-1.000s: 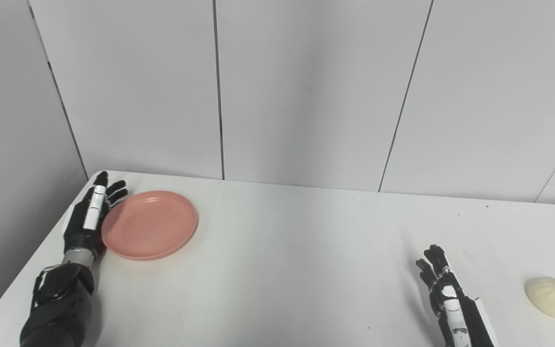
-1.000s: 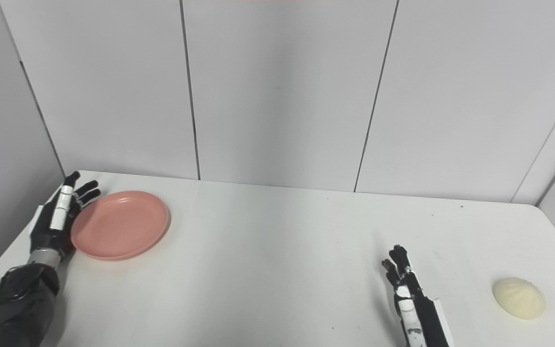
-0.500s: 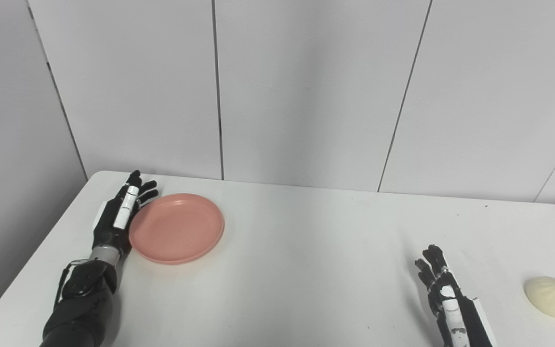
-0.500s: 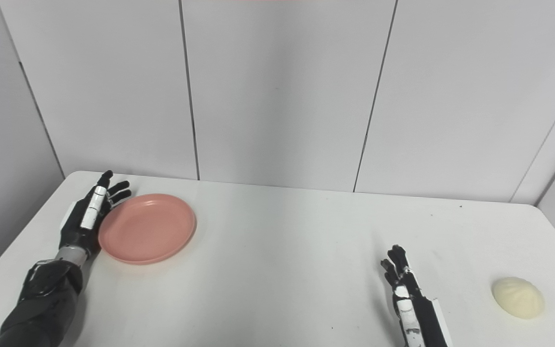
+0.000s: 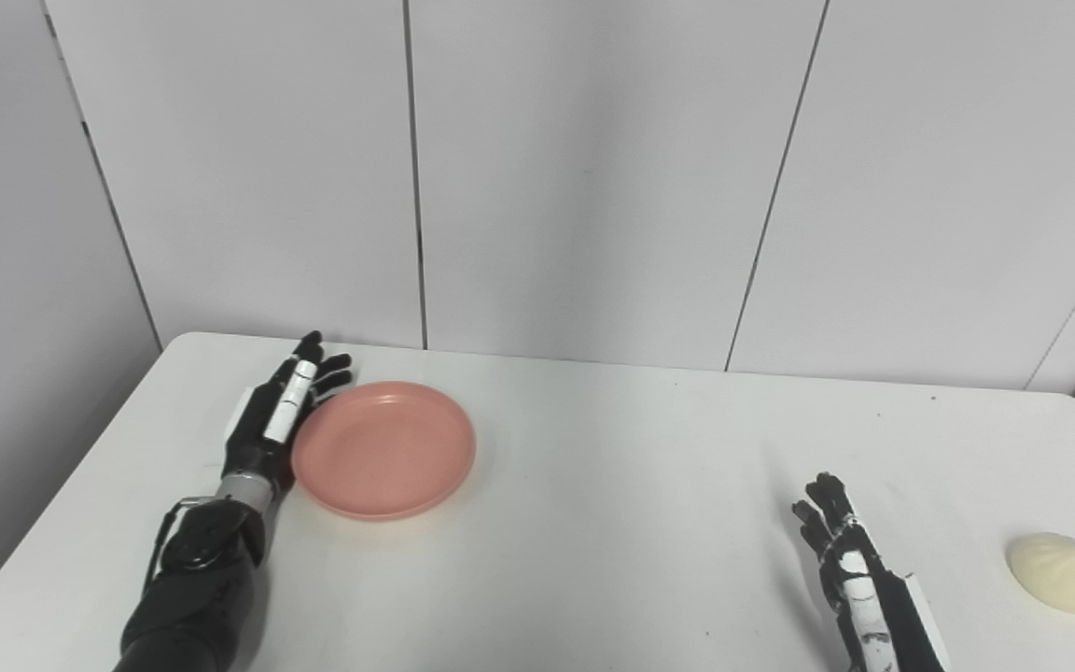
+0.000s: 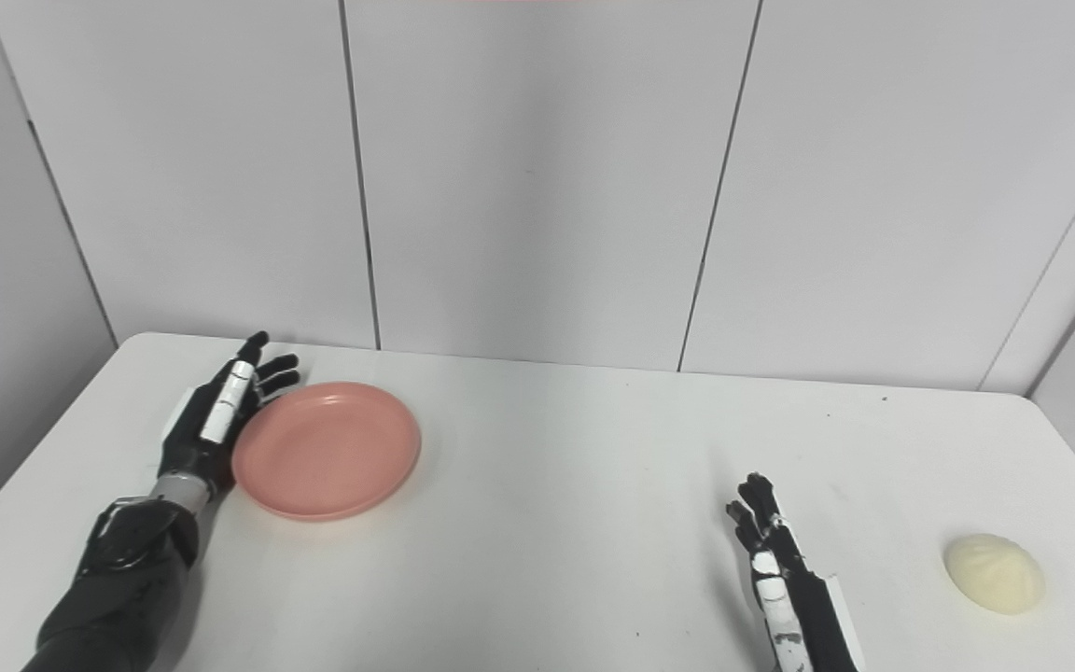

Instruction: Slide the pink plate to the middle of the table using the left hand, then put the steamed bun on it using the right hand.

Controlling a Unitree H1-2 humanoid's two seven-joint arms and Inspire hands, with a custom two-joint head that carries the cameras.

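On the surface's left half lay the pink plate, the left robot hand flat against its left rim, fingers spread; the steamed bun sat far right, beyond the right robot hand, fingers apart, empty; both views matched

On the table, the plate lies left of centre with the left hand against its left rim. The steamed bun lies far right, the right hand just left of it, apart.
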